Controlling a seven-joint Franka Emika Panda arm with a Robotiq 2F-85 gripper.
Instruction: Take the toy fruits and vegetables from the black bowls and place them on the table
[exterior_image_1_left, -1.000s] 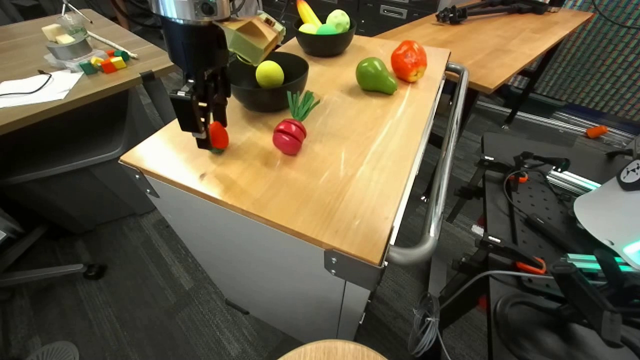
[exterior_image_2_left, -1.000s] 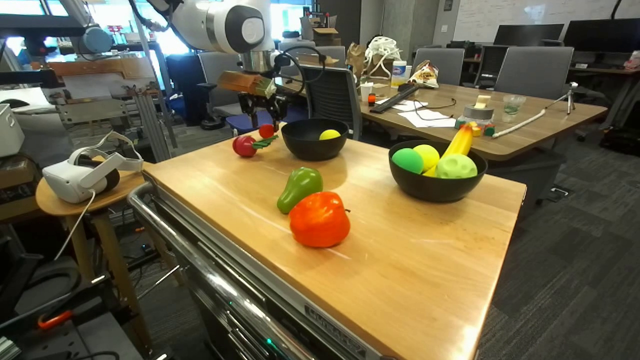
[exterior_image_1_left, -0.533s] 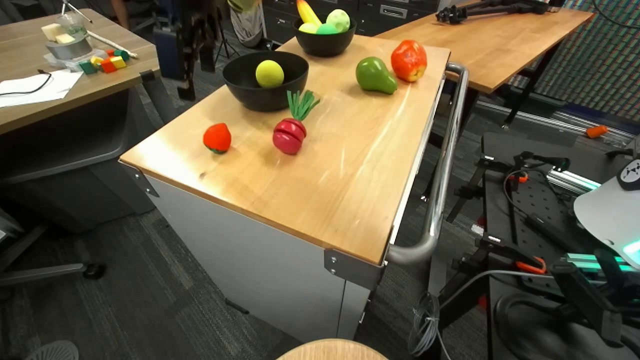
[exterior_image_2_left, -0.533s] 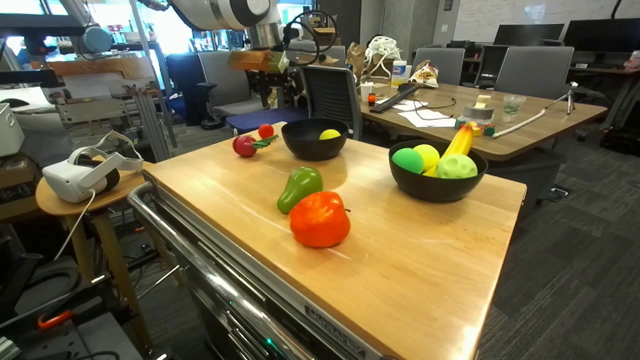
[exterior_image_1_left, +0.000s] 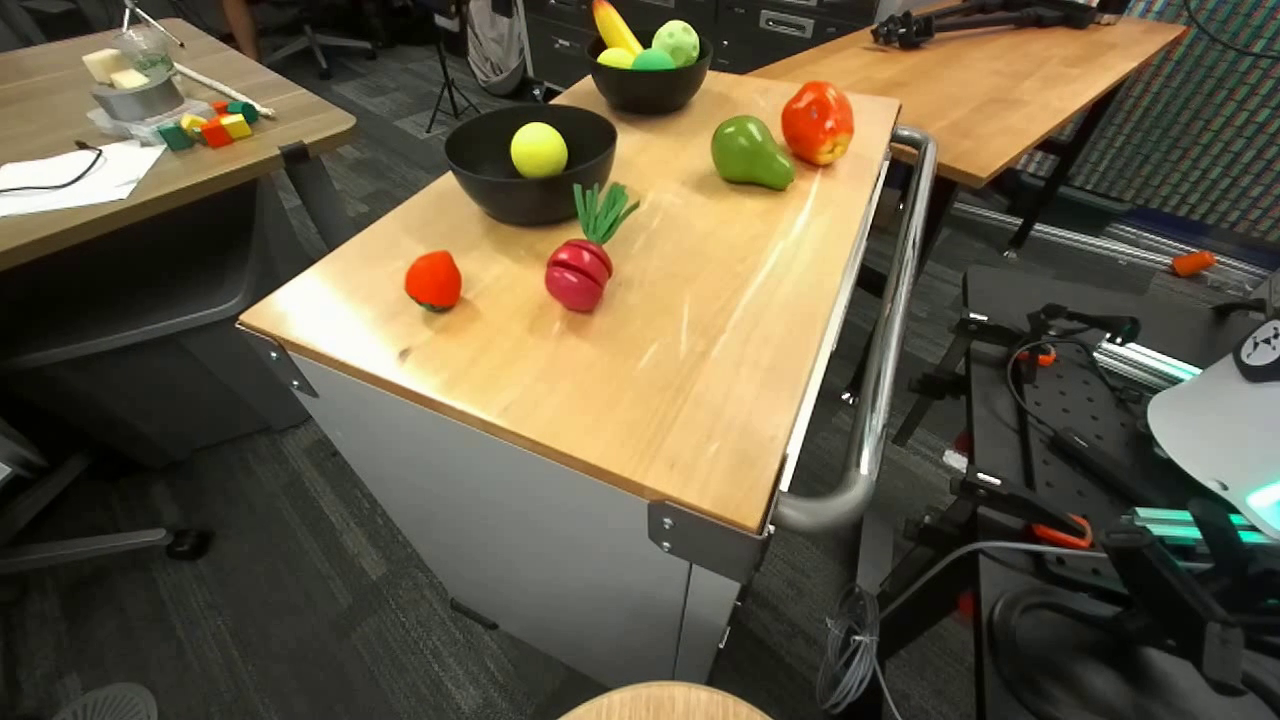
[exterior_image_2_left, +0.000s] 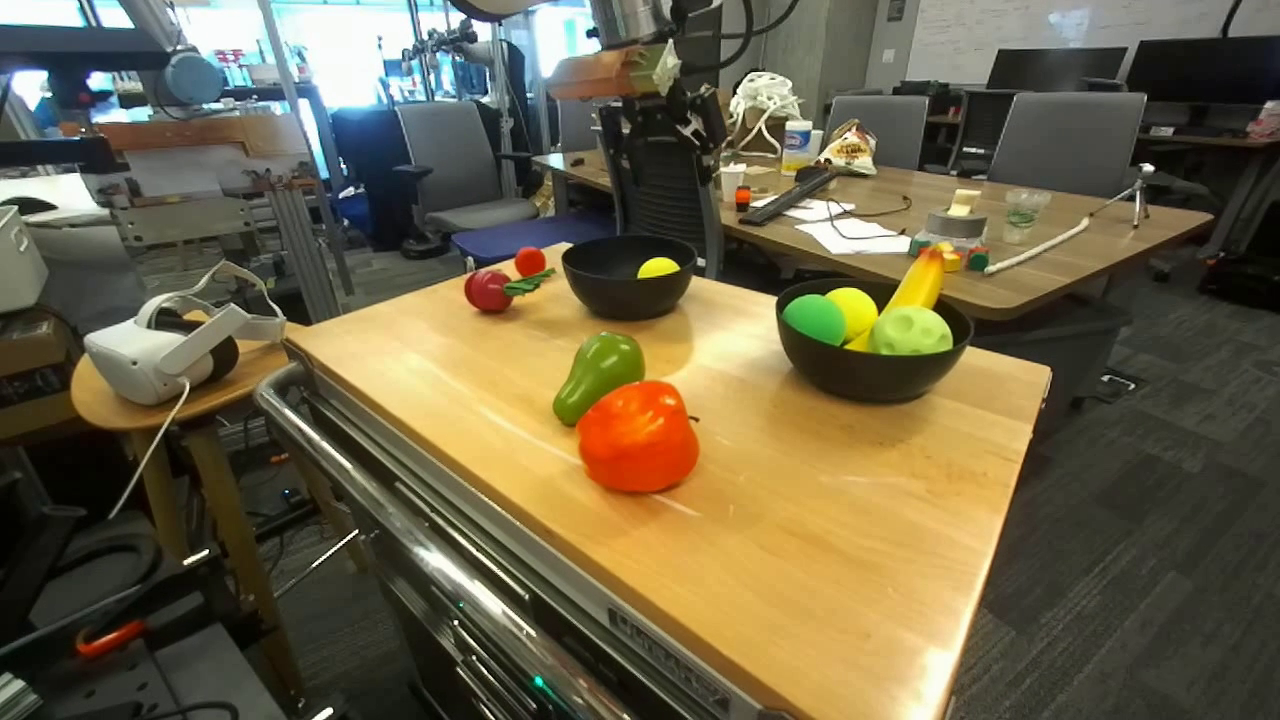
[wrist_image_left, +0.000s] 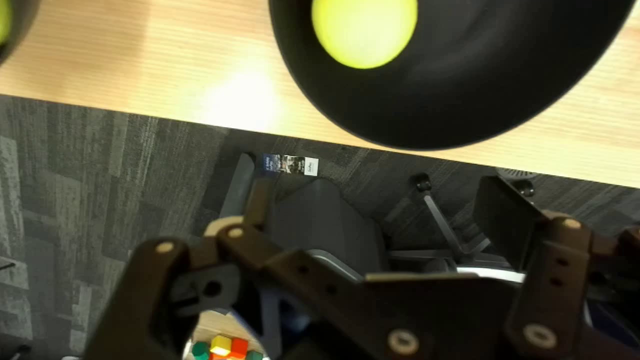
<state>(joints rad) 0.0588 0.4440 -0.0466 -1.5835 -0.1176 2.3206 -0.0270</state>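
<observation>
"What have you got in your jaws?"

"Nothing: my jaws stand wide apart, with floor (wrist_image_left: 397, 200) and a chair leg (wrist_image_left: 442, 222) showing between the fingers (wrist_image_left: 505, 220) in the wrist view. In an exterior view I hang above and beyond the far black bowl (exterior_image_2_left: 625, 300)."

"What's left to lift?"

"From that side, right of the bowl's middle, I see one yellow ball-shaped fruit (exterior_image_2_left: 658, 268) inside; likely my next. The right black bowl (exterior_image_2_left: 872, 378) has four: yellow banana (exterior_image_2_left: 918, 281), green ball (exterior_image_2_left: 814, 320), yellow ball (exterior_image_2_left: 853, 310), pale green dimpled fruit (exterior_image_2_left: 912, 331). Radish (exterior_image_2_left: 488, 291) and tomato (exterior_image_2_left: 530, 262) lie far left on the bench (exterior_image_2_left: 800, 540), green pear (exterior_image_2_left: 602, 375) and orange-red pepper (exterior_image_2_left: 638, 438) nearer."

"How will that lone one handle?"

"Light, I reckon, and round enough to roll or squirt out if I pinch too high. Foam or hard plastic, I can't tell, so I'd squeeze gently. I'd come down from above and take it across its widest part, fingers set along the bowl wall close beside it, not one wedged behind."
</observation>
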